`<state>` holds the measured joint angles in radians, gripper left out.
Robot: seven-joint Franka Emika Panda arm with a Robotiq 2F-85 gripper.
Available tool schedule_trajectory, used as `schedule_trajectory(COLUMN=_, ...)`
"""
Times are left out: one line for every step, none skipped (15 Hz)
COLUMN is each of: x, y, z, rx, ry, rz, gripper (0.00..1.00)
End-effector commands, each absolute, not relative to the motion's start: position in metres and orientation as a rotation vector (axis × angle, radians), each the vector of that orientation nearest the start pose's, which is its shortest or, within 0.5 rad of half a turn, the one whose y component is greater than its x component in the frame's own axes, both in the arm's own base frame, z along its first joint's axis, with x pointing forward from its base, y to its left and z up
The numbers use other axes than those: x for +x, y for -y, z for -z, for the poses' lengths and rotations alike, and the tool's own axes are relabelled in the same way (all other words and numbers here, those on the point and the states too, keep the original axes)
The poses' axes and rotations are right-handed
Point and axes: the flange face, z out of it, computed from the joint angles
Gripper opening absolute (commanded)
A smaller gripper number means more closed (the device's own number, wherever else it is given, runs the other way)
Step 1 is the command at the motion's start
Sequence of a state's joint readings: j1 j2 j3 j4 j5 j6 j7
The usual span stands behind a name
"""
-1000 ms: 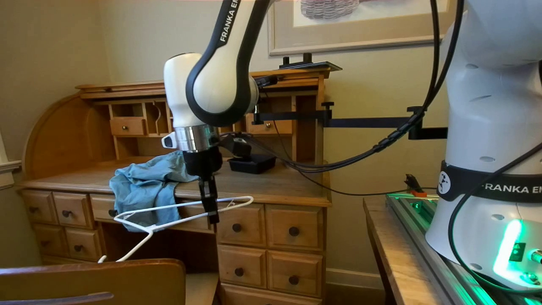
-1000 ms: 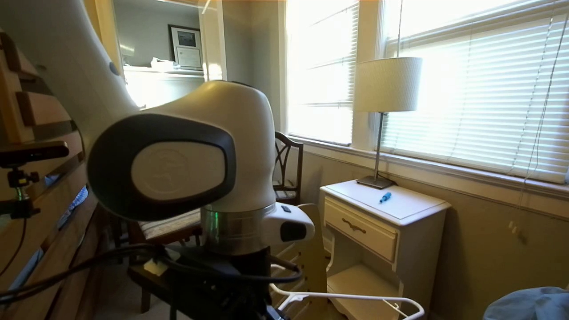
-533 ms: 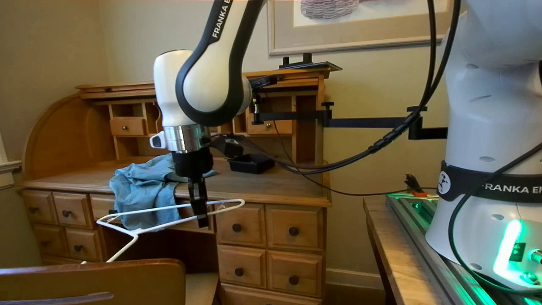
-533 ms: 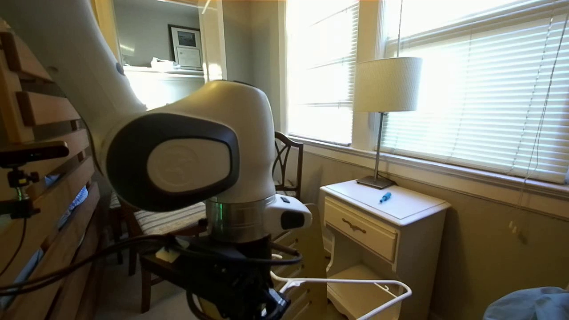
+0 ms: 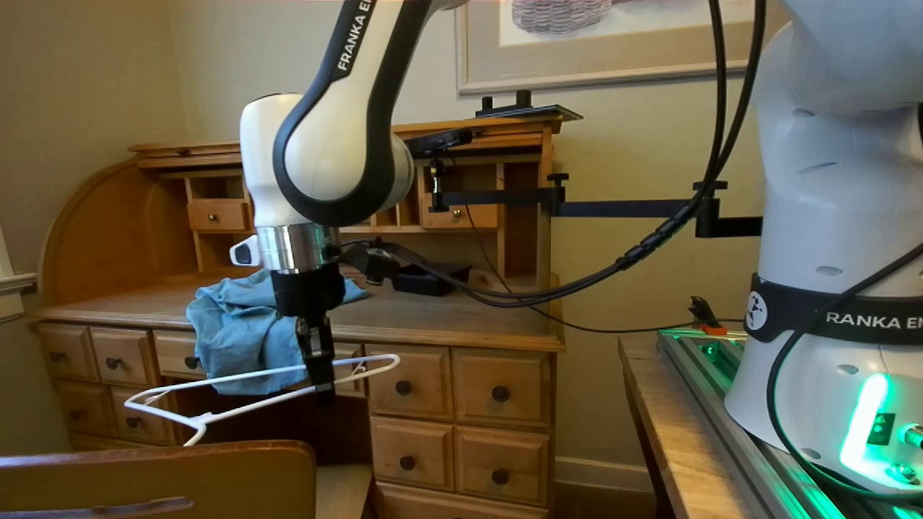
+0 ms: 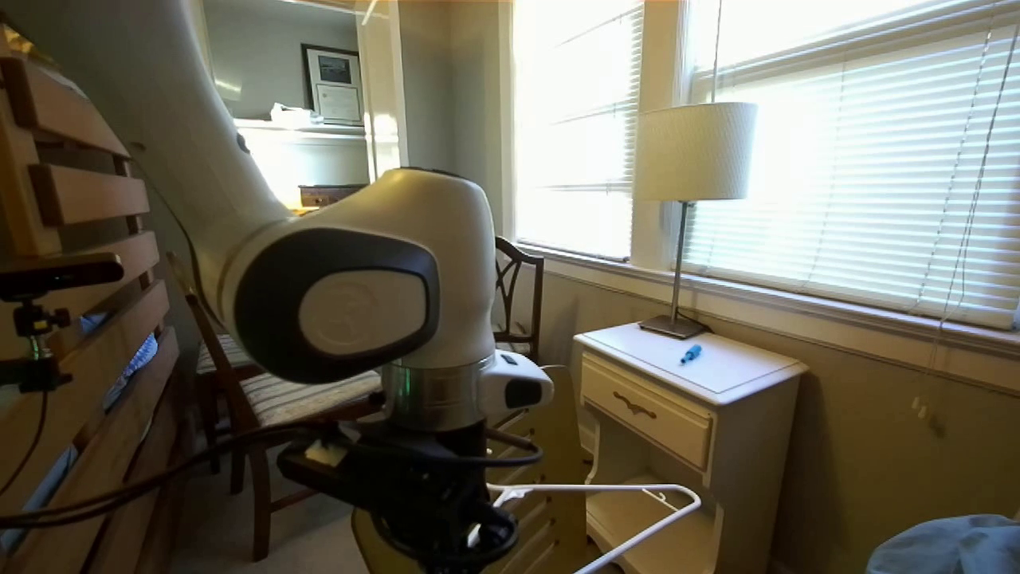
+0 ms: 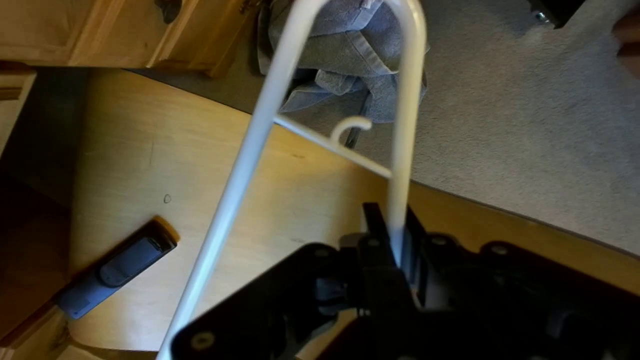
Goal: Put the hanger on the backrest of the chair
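A white hanger hangs from my gripper, whose fingers are closed on one of its long bars. It also shows in an exterior view and in the wrist view, where the bar runs between the fingertips of the gripper. The hanger lies roughly flat. Its hook end points toward the wooden chair backrest and is partly hidden behind the backrest's top edge. I cannot tell whether they touch. The slatted backrest stands behind the hanger in an exterior view. The chair seat lies below the gripper.
A dark handheld device lies on the seat. A wooden roll-top desk stands behind, with a blue cloth over its edge. A white nightstand with a lamp stands under the windows.
The gripper has moved left and, lately, down in an exterior view, carrying the hanger. More of the hanger's hook is now hidden behind the backrest's top edge. The grip is unchanged.
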<state>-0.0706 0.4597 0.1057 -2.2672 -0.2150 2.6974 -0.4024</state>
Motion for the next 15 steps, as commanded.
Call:
schedule_trajectory(x=0.538, y=-0.032, z=-0.148, rx=-2.991, ry=1.005, rz=-0.047, gripper=0.02)
schedule_trajectory(x=0.539, y=-0.033, z=-0.147, rx=-2.987, ry=1.013, rz=-0.047, gripper=0.02)
schedule_trajectory(x=0.540, y=-0.035, z=-0.146, rx=-2.982, ry=1.022, rz=-0.050, gripper=0.02)
schedule_trajectory(x=0.541, y=-0.037, z=-0.145, rx=-2.976, ry=1.033, rz=-0.053, gripper=0.02)
schedule_trajectory(x=0.542, y=-0.040, z=-0.143, rx=-2.966, ry=1.044, rz=-0.060, gripper=0.02)
schedule_trajectory(x=0.542, y=-0.043, z=-0.142, rx=-2.960, ry=1.060, rz=-0.066, gripper=0.02)
schedule_trajectory(x=0.543, y=-0.045, z=-0.141, rx=-2.952, ry=1.073, rz=-0.072, gripper=0.02)
schedule_trajectory(x=0.543, y=-0.048, z=-0.139, rx=-2.945, ry=1.084, rz=-0.078, gripper=0.02)
schedule_trajectory(x=0.544, y=-0.050, z=-0.138, rx=-2.939, ry=1.092, rz=-0.083, gripper=0.02)
schedule_trajectory(x=0.545, y=-0.052, z=-0.138, rx=-2.933, ry=1.101, rz=-0.089, gripper=0.02)
schedule_trajectory(x=0.545, y=-0.054, z=-0.137, rx=-2.925, ry=1.112, rz=-0.096, gripper=0.02)
schedule_trajectory(x=0.546, y=-0.056, z=-0.136, rx=-2.919, ry=1.122, rz=-0.105, gripper=0.02)
schedule_trajectory(x=0.546, y=-0.058, z=-0.136, rx=-2.911, ry=1.126, rz=-0.118, gripper=0.02)
schedule_trajectory(x=0.546, y=-0.059, z=-0.136, rx=-2.903, ry=1.131, rz=-0.131, gripper=0.02)
schedule_trajectory(x=0.548, y=-0.059, z=-0.136, rx=-2.905, ry=1.127, rz=-0.149, gripper=0.02)
